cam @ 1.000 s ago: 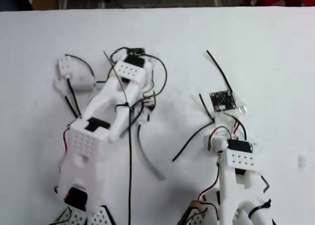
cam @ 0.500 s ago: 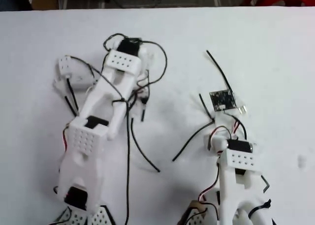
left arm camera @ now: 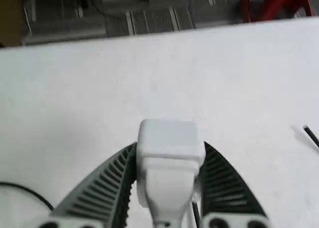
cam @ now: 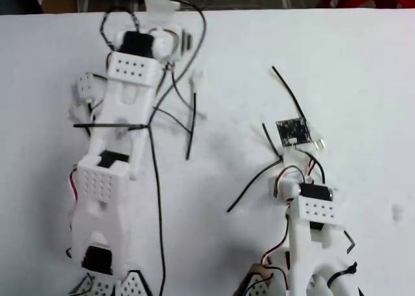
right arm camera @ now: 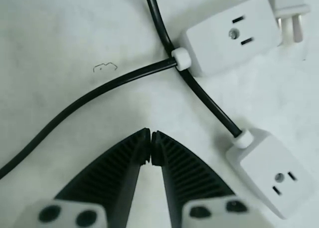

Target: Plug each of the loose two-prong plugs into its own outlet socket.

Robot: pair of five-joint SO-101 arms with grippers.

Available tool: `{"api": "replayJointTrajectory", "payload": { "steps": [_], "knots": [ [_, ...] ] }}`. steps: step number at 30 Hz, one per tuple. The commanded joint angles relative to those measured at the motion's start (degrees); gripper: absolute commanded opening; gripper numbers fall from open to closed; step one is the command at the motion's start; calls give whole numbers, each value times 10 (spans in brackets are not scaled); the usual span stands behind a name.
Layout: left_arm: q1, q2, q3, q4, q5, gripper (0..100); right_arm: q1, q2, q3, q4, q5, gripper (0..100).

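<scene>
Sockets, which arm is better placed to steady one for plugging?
Right. The right pincer, shut and empty, hangs just beside both sockets; the left pincer grips what looks like a plug near the far edge of the table.

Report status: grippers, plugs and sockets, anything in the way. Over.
Left gripper shut on white connector, face unseen. Right gripper shut, empty, near two sockets, both unplugged. Loose plug beside one. Black cable crosses ahead of right gripper.

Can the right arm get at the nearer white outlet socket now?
Probably yes: the white plastic outlet socket lies close to the right gripper, whose jaws are shut, with nothing between.
</scene>
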Motion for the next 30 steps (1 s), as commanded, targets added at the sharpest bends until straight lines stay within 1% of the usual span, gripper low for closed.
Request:
{"api": "replayJointTrajectory", "payload": {
  "steps": [1, 4, 6, 8, 10, 13, 15, 18, 21, 25, 27, 30],
  "knots": [
    [-46, -51, 70, -183, -25, 28, 3, -7, -2, -8, 5, 21],
    [-75, -48, 167, -330, -47, 28, 3, -7, -2, -8, 5, 21],
    [-89, -29, 207, -406, -61, 28, 3, -7, -2, -8, 5, 21],
    [-97, 10, 213, -438, -86, 28, 2, -7, -2, -9, 5, 21],
    [-100, 60, 190, -435, -120, 28, 2, -7, -2, -9, 5, 21],
    [-100, 133, 121, -390, -146, 41, 2, -7, -2, -9, 5, 21],
    [-100, 176, 55, -334, -145, 93, 2, -7, -1, -15, 5, 21],
    [-98, 228, -65, -222, -145, 181, 2, -7, 13, -40, 5, 22],
    [-100, 269, -200, -127, -145, 199, 2, -7, 16, -47, 5, 22],
    [-112, 293, -350, -37, -148, 212, 2, -7, 16, -48, 5, 26],
    [-118, 293, -404, 0, -148, 225, 2, -7, 16, -46, 5, 61],
    [-141, 267, -407, 22, -148, 227, 3, -7, 17, -45, 0, 142]
  ]
}}
